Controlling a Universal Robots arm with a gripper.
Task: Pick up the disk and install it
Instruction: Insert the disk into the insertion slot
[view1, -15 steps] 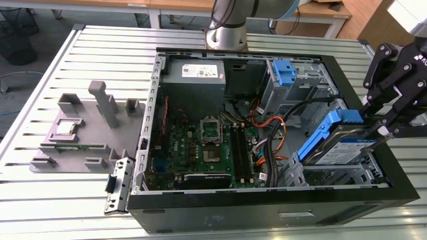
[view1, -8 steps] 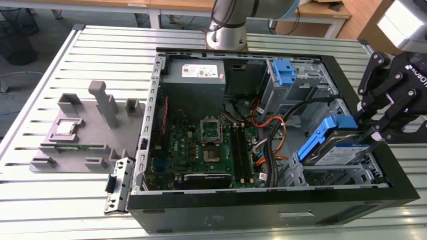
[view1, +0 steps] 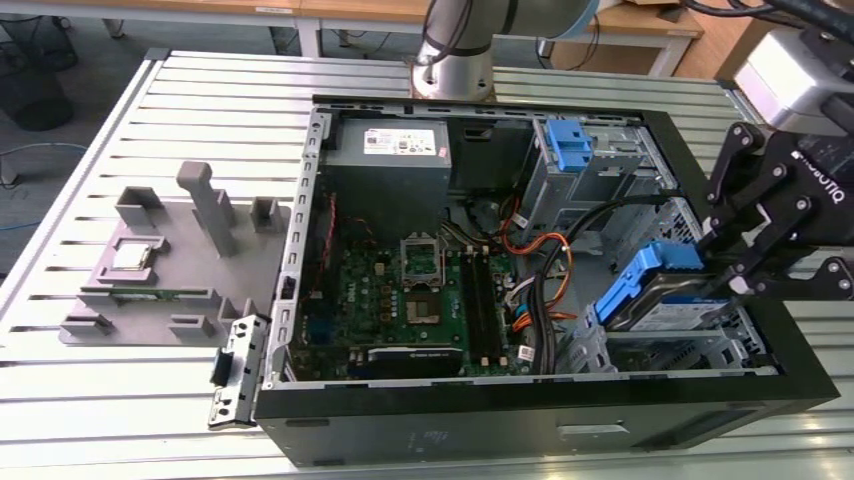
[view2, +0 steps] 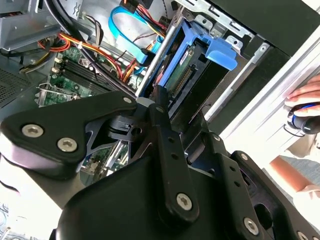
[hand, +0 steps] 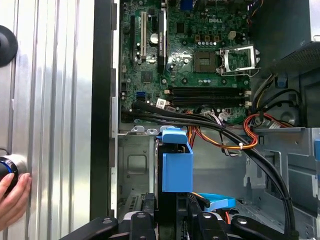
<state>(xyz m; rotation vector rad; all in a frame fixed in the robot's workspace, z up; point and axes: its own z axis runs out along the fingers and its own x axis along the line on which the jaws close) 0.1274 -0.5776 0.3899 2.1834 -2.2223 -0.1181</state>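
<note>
Gripping flat blue-framed silver disk (view1: 651, 296), angular black metal hand (view1: 738, 283)

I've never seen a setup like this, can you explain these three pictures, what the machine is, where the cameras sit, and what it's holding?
This is a robot arm standing on a slatted metal table. The exterior view looks on from off the arm; both wrist views come from cameras riding near its wrist. On the table lies an open computer case with its motherboard exposed, and at the exterior view's left a grey fixture. The black gripper is shut on the disk, a drive in a blue carrier, held tilted at the case's metal drive bay. A person's hand shows over the table beside the case.
</note>
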